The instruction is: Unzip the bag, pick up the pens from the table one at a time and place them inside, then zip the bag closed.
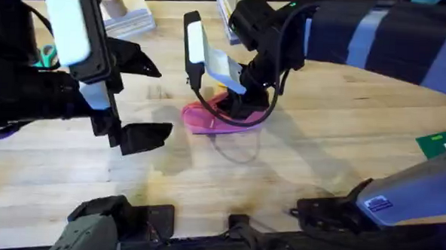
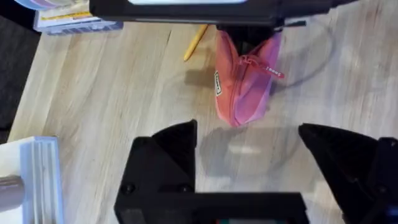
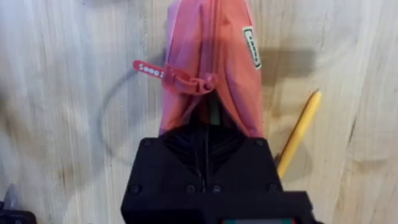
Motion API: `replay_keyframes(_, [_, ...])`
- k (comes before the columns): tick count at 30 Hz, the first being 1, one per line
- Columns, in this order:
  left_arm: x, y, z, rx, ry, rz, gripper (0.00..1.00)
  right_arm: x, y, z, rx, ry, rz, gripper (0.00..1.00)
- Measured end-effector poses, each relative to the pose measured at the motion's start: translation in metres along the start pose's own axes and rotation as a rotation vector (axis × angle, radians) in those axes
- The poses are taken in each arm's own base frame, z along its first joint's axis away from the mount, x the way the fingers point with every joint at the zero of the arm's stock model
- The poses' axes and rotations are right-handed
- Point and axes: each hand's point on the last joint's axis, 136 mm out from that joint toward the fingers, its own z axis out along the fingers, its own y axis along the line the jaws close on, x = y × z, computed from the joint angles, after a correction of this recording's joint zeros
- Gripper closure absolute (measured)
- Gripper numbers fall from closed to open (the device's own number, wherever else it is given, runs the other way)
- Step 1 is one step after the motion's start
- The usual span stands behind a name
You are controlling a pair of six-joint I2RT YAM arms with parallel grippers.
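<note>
Light wooden table with plank lines, seen from above. Pink flat cloth bag near the middle of it, a little to the far side. Right gripper down on the right end of that bag. Left gripper up off the wood, well to the left of the bag, black fingers spread wide with nothing between them. Some stacked papers at the far edge.

From the left wrist: same pink bag ahead, standing up on one edge, pink zipper pull hanging off its side. Slim yellow pen lying on the wood just beside the bag, not inside yet. Left gripper open, hanging near the bag but not touching it.

From the right wrist: bag straight ahead, right gripper pushed into the open near end of it, fingers shut. Zipper pull sticking out to one side, zipper looking open a bit at the near end. Yellow pen lying close by on the wood.

Likely trouble: bag tipping over or sliding if tugged hard, since neither end is held. Could bump the pen and roll it away. Cloth could slip out of the pinch too.
</note>
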Motion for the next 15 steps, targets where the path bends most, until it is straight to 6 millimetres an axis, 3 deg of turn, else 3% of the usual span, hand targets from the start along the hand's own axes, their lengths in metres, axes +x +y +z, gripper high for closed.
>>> replay_keyframes(5, [0.0,0.0001,0.0,0.0,0.0,0.0,0.007,-0.0003,0.0001,0.0002,-0.002,-0.001,0.002,0.942])
replay_keyframes(7, [0.0,0.0,0.0,0.0,0.0,0.0,0.007,-0.0003,0.0001,0.0002,-0.001,-0.002,0.004,0.749])
replay_keyframes(12, [0.0,0.0,0.0,0.0,0.0,0.0,0.007,-0.0016,-0.0021,0.0002,0.008,-0.007,-0.002,0.05])
replay_keyframes(15, [0.0,0.0,0.0,0.0,0.0,0.0,0.007,-0.0017,-0.0023,0.0002,0.008,-0.007,-0.003,0.006])
